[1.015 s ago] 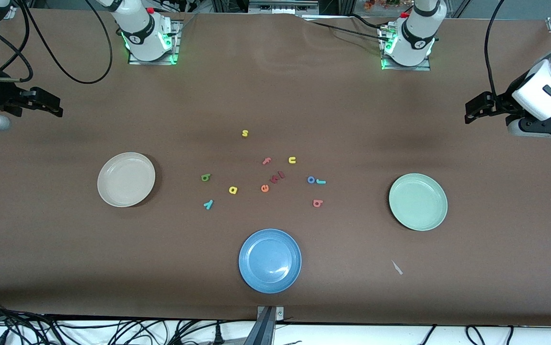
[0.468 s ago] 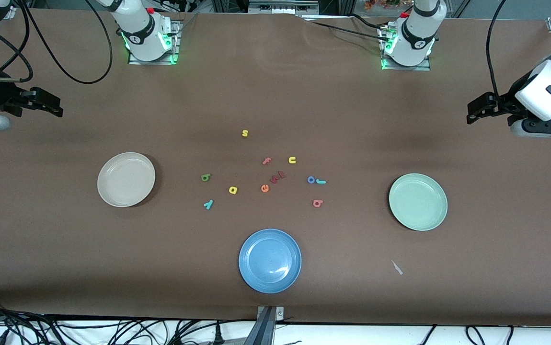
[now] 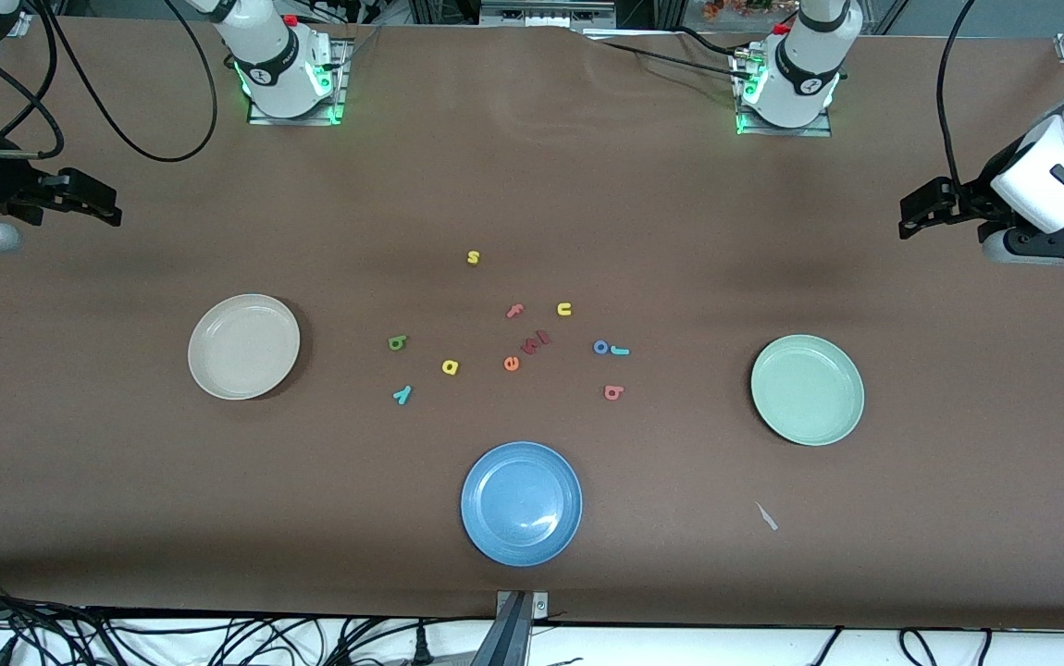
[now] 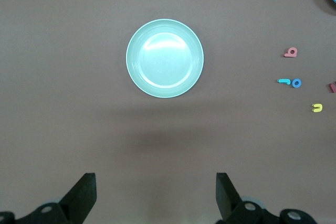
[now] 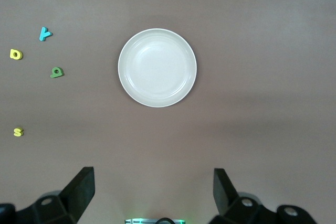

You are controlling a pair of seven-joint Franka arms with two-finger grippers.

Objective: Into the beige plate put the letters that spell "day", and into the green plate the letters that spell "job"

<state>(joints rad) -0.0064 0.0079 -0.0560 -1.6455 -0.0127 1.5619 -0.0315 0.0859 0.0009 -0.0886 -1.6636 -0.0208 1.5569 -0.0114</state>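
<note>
Both claws hang high at the table's two ends, jaws spread wide and holding nothing. At the left arm's end, the left gripper hovers over bare brown table; its wrist view shows the two fingers far apart, with the green plate down on the table, nearer to the front camera than the spot under the claw. At the right arm's end, the right gripper hovers the same way, fingers wide, and the beige plate sits on the table nearer to the front camera than the spot beneath it.

All the letters lie loose in the middle of the table, between the two plates and well apart from either claw. On the beige plate's side are the green d, the yellow a and the teal y. Toward the green plate lie the blue o touching or just beside the teal j, with the salmon b nearer to the front camera.

Among them sit a yellow s, a yellow u, a pink f and an orange e. A blue plate rests nearest the front camera.
</note>
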